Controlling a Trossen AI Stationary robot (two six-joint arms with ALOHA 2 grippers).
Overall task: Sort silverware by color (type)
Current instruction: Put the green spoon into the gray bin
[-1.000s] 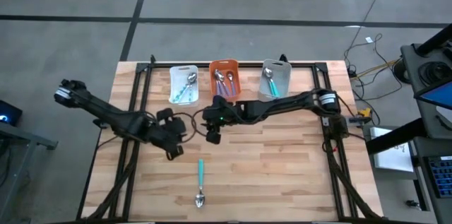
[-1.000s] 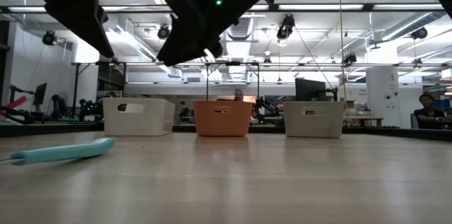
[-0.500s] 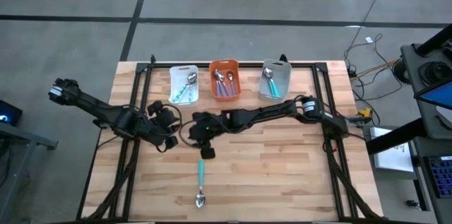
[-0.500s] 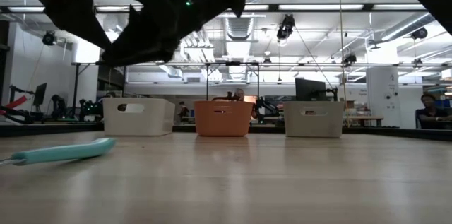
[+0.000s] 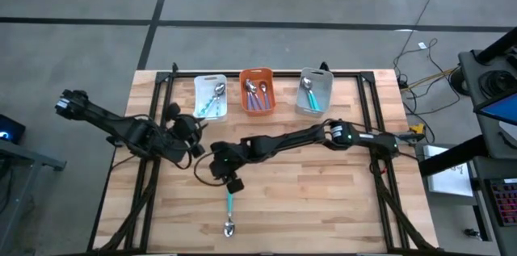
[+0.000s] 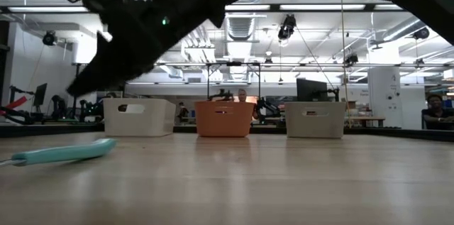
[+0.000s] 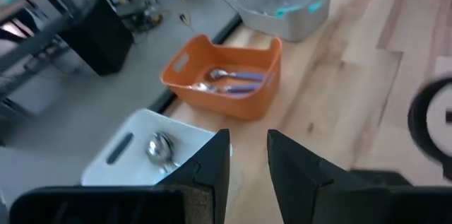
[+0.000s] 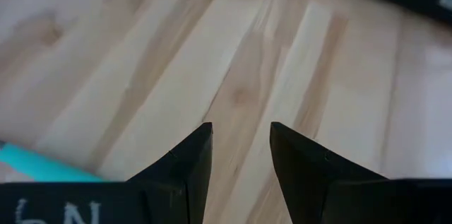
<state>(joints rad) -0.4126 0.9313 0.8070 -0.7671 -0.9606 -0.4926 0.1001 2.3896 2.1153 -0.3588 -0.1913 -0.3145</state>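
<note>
Right gripper (image 5: 233, 184) is reaching across the table (image 5: 339, 207) from the right, hovering just over the far end of a teal-handled spoon (image 5: 229, 209) — fingers (image 8: 185, 162) spread a moderate gap apart, nothing between them, only bare wood showing through the gap and a sliver of the teal handle off to one side. That spoon is lying flat near the table's near edge, bowl toward the near side. Left gripper (image 5: 196, 148) is waiting on the left, fingers (image 7: 212, 167) parted narrowly and holding nothing. Other spoons are sitting in three bins along the far edge — white bin (image 5: 198, 85), orange bin (image 5: 243, 78), grey bin (image 5: 326, 79).
</note>
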